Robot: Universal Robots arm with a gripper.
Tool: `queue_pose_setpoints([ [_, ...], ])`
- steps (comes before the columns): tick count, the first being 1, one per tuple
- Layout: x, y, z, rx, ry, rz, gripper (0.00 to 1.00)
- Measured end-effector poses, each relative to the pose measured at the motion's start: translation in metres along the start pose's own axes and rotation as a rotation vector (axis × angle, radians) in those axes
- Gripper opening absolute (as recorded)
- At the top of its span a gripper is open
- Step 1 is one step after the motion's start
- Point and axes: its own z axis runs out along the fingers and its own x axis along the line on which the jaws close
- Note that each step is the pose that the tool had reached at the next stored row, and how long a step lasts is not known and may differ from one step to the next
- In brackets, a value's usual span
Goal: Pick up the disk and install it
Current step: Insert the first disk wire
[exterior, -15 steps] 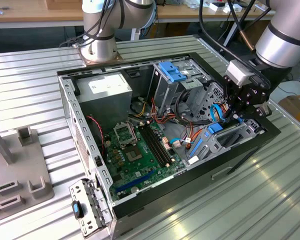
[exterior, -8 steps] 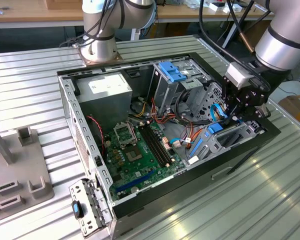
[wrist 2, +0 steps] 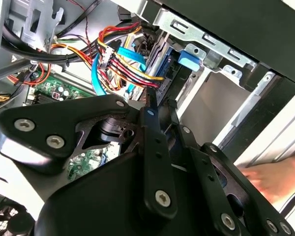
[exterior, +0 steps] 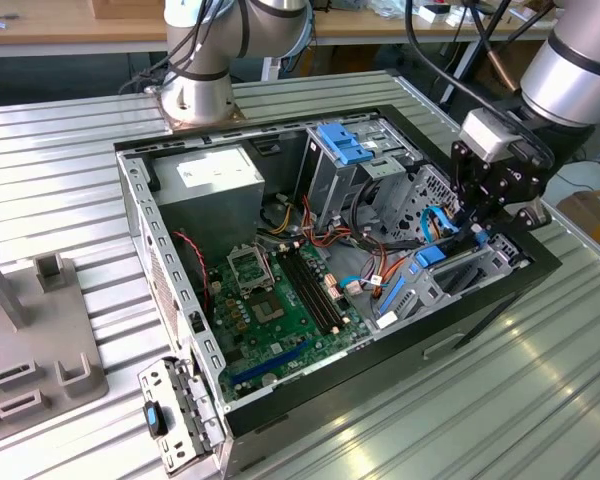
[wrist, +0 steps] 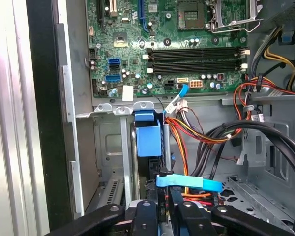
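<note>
My black two-finger gripper (exterior: 477, 232) sits at the right of the exterior view, lowered into the drive bay at the open black computer case's (exterior: 500, 300) right end. Its fingers (wrist: 148, 216) stand nearly together, pinching the dark grey disk with bright blue plastic rails (wrist: 148, 135), which stands on edge in the bay slot at the centre of the first wrist view. A flat light-blue cable (wrist: 189, 183) crosses just above the fingertips. The green motherboard (exterior: 280, 300) lies centre-frame on the case floor.

We see an open computer case (exterior: 280, 410) on the ribbed metal surface (exterior: 70, 130), its green motherboard (exterior: 280, 300) at six o'clock from the grey power supply (exterior: 205, 185).
</note>
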Motion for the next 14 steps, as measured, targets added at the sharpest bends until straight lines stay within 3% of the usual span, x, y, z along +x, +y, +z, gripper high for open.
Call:
queue_pose_setpoints([
  [5, -0.0007, -0.0079, -0.0003, -0.006, 0.0004, 0.0, 0.24],
  [14, -0.0078, -0.0082, -0.0023, -0.0065, -0.0001, 0.0, 0.24],
])
